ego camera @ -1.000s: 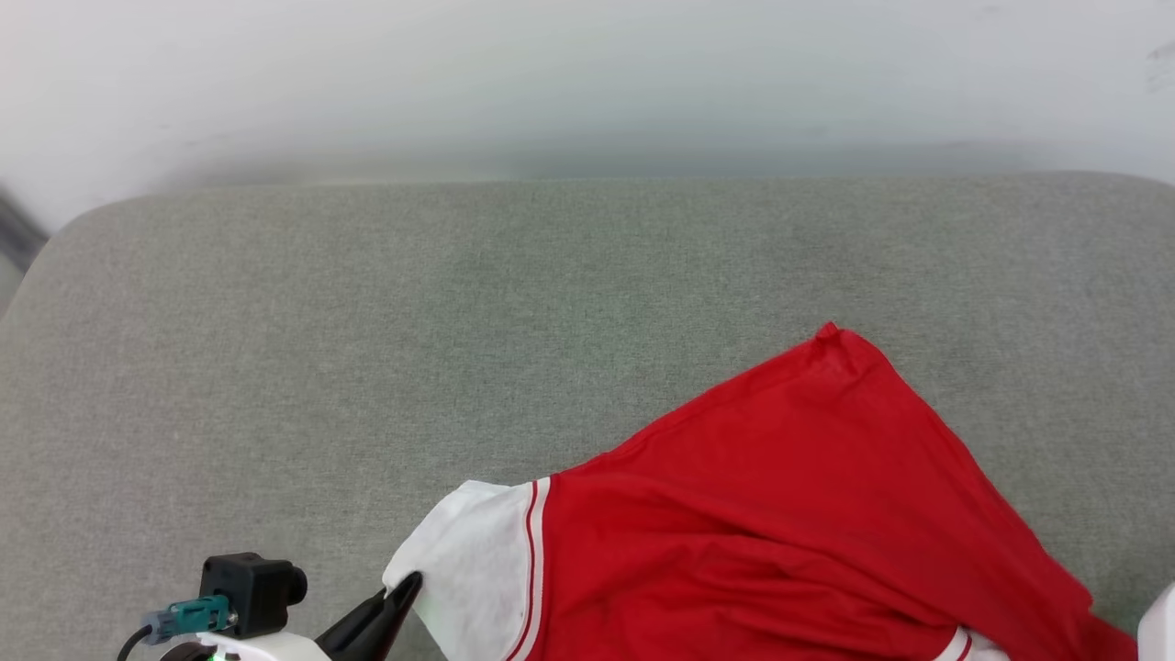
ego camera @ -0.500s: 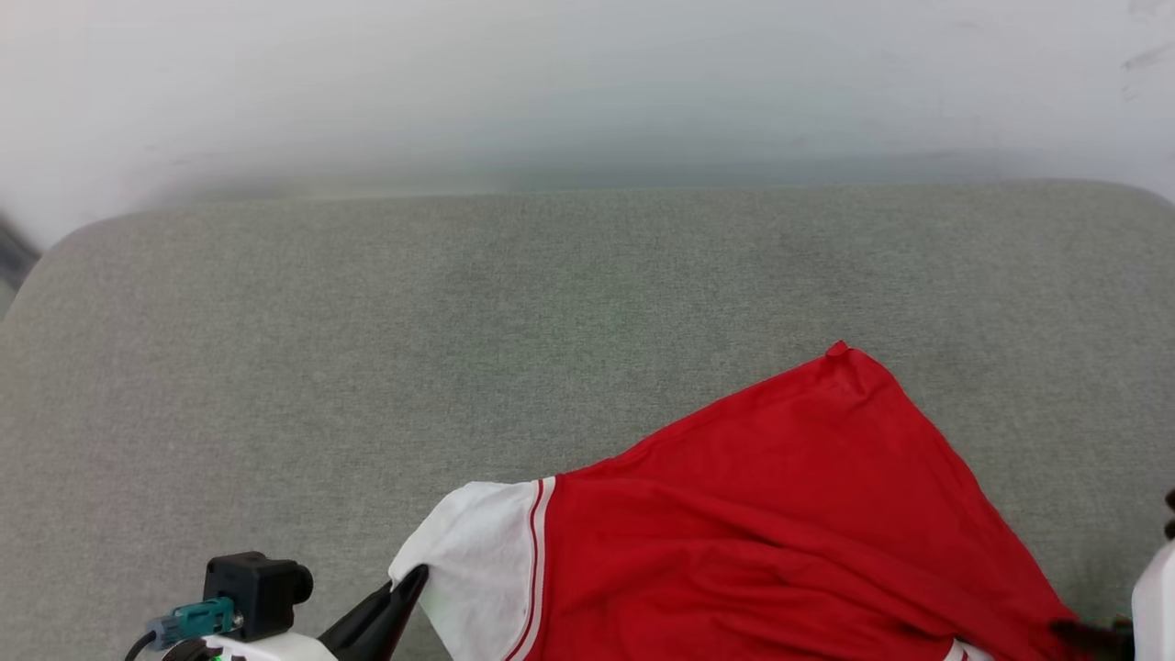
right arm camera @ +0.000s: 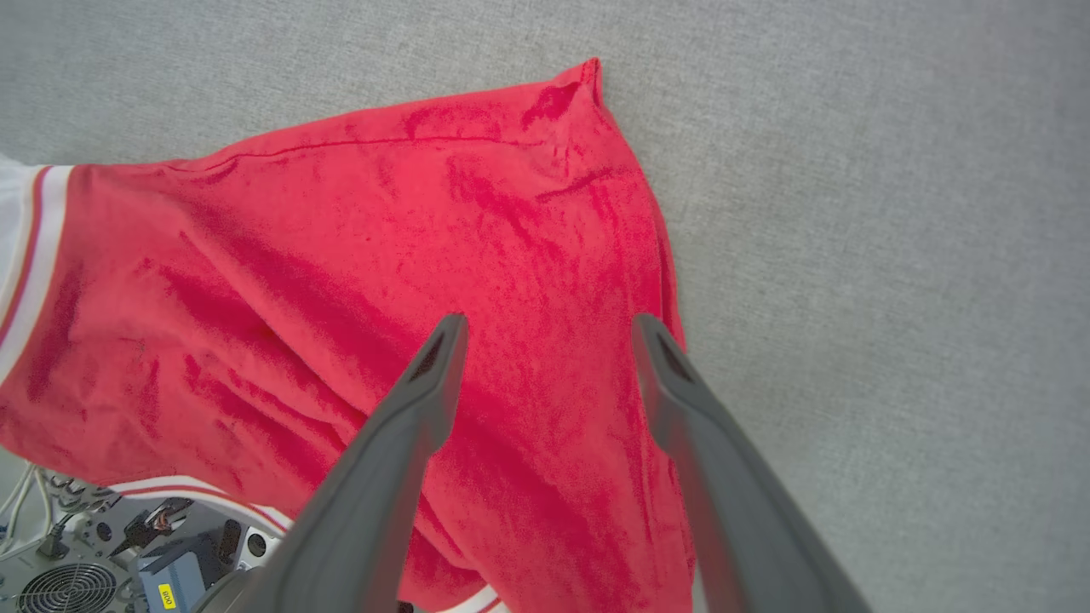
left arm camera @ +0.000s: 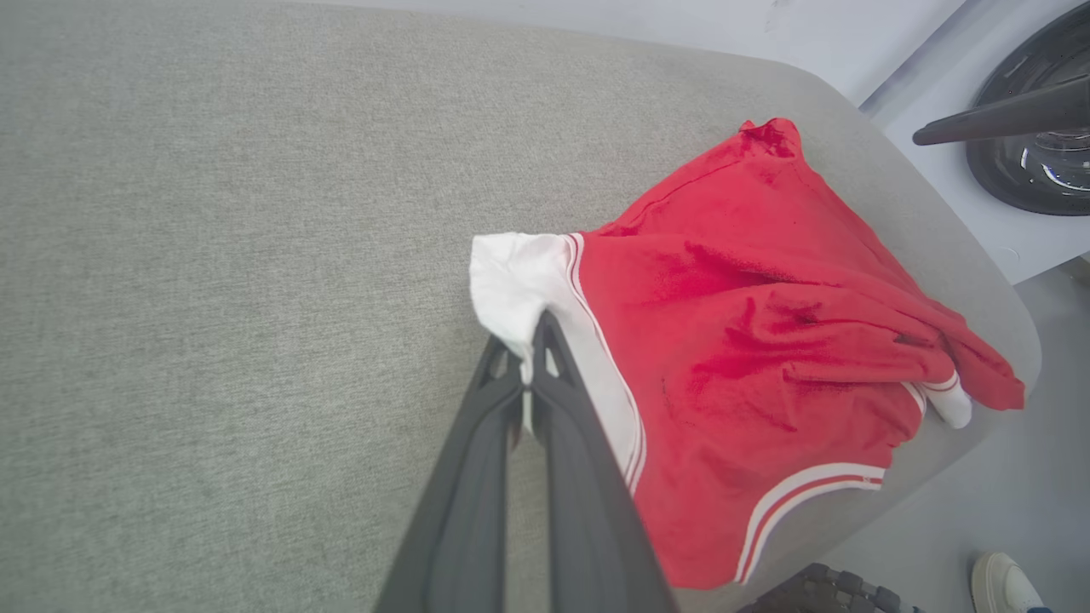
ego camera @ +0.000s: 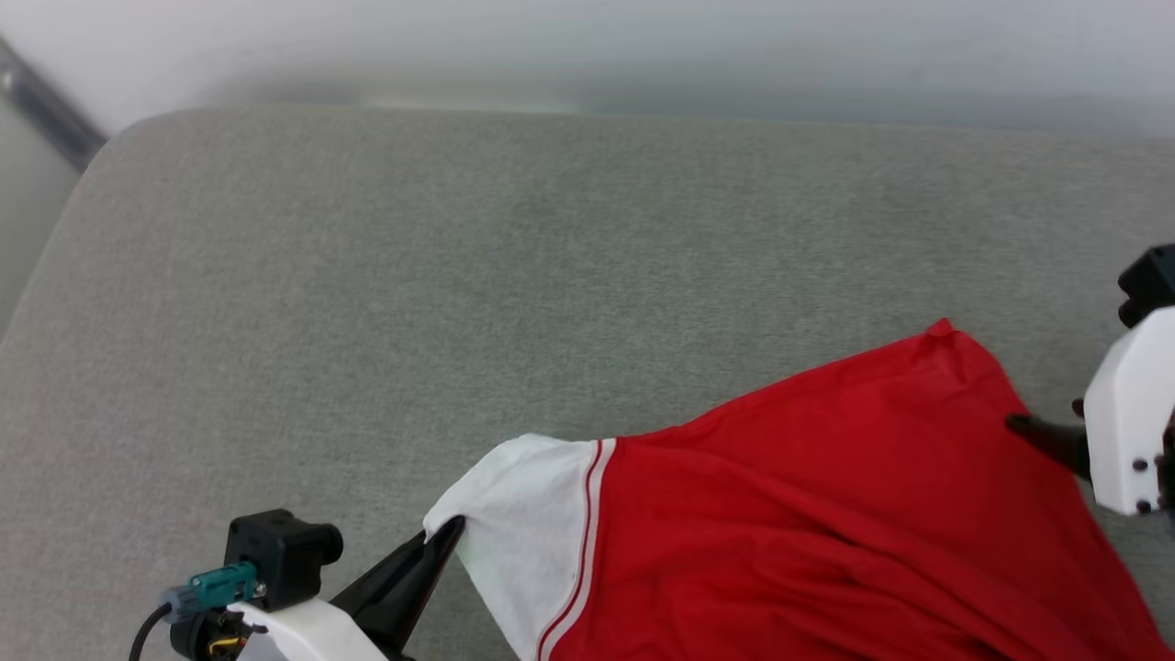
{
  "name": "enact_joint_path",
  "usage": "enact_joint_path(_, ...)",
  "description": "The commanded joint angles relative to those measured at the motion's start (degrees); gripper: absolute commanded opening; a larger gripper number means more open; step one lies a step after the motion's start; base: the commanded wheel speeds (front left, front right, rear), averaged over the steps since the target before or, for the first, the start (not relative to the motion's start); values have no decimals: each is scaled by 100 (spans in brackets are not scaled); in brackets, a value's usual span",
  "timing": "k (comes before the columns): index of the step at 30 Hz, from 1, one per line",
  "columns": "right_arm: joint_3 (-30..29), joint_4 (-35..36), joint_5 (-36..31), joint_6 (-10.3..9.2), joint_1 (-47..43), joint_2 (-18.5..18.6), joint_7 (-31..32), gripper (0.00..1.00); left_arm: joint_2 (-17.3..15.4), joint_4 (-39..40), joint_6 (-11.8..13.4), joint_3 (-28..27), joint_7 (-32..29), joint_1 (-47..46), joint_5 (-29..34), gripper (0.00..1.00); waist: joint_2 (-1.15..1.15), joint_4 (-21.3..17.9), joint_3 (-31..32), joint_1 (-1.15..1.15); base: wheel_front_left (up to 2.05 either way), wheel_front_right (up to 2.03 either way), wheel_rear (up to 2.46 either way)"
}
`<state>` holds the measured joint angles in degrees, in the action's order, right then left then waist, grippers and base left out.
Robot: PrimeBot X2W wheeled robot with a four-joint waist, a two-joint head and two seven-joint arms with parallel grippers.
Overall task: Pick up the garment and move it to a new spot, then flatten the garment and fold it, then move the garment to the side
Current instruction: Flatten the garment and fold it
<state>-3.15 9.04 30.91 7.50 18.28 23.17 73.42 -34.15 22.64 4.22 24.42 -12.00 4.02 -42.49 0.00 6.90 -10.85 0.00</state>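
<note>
On grey cushion [ego camera: 459, 275], left claw [left arm camera: 531, 330] clamped on garment [left arm camera: 749, 340]; right claw [right arm camera: 549, 328] spread apart over it

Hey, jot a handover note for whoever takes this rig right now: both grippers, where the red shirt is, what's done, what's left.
Left gripper: shut on the white sleeve of the bright red thin-fabric shirt.
Right gripper: open, poised over the shirt's red body near its right edge, gripping nothing.
Shirt: rumpled on the grey fabric-covered surface, at the near edge on the robot's right.
Done: sleeve grasped.
Left: flatten, fold, move aside.
</note>
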Motion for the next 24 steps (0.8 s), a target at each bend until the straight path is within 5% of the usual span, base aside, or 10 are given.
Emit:
enact_joint_path(1,28,-137,-103,-2,192,-41,2,100,4,38,-18,16,-11,-107,47,0,0,245,-239,0,0,0,0)
enact_joint_path(11,162,-1766,-1038,-2,1178,115,-434,100,162,49,-174,204,24,-484,141,0,0,943,-877,0,0,0,0)
enact_joint_path(22,261,-2503,-1212,-2,978,141,-480,100,205,-36,-214,238,64,-600,134,0,0,1124,-1089,0,0,0,0)
enact_joint_path(23,323,-2582,-1238,-2,890,149,-422,41,193,-46,-213,229,65,-621,131,0,0,1116,-1090,0,0,0,0)
enact_joint_path(24,342,-2602,-1235,-2,863,150,-433,0,188,-55,-212,226,59,-635,130,0,0,1107,-1080,0,0,0,0)
